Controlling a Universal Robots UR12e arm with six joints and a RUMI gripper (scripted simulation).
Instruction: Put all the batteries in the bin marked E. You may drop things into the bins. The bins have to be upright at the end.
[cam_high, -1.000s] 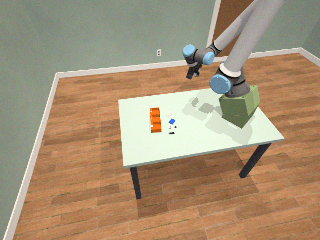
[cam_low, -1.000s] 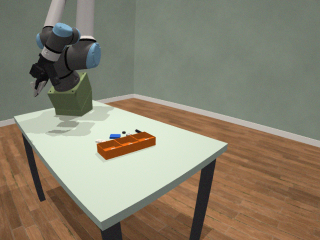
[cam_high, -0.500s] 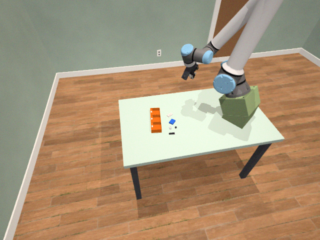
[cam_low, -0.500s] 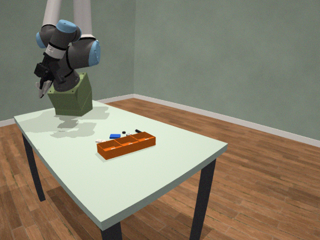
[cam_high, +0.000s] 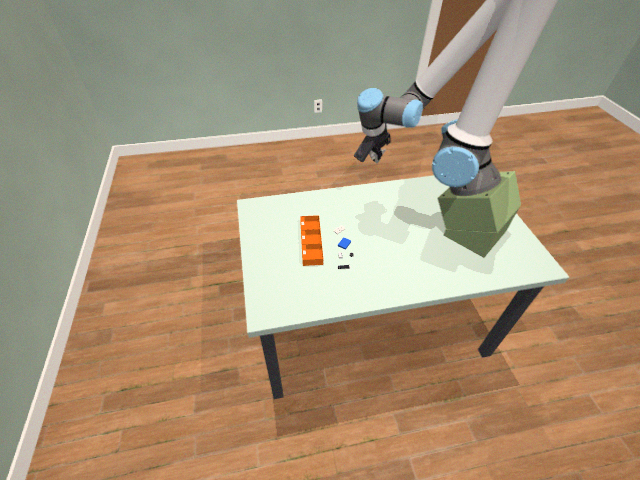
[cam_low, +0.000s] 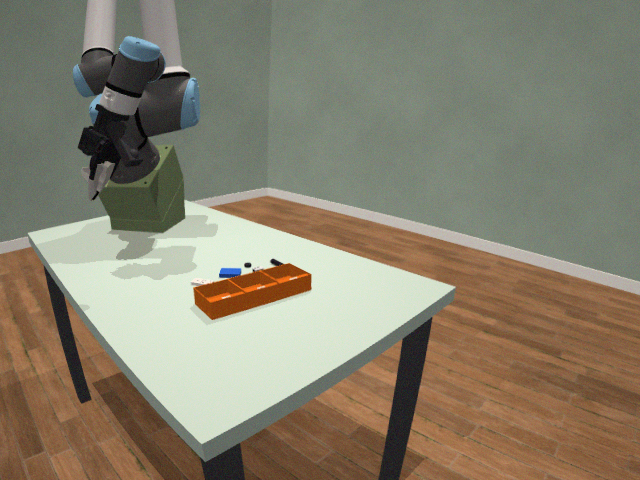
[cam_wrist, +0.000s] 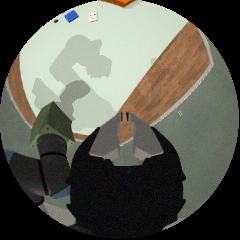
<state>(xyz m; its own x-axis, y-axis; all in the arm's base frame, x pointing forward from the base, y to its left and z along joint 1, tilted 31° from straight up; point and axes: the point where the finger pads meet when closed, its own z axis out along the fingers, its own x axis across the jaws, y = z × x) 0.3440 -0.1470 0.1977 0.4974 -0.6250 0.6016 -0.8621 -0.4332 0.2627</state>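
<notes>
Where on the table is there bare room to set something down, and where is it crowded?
Bare stretches: the near half of the table in front of the orange bin tray, and the corner right of it. Crowded: the strip behind the tray, with the blue block, white card and small dark pieces. The tool hangs shut, holding nothing.

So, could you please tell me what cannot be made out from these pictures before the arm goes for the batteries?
- Bin labels on the orange bin row: white tags show in top and exterior views, letters too small to read.
- Which small items are batteries: the black piece, black round piece and white piece are too tiny to identify.
- Wrist view: the bin row is cut off by the top edge.
- Gripper: shut, nothing visible between its fingers.
</notes>
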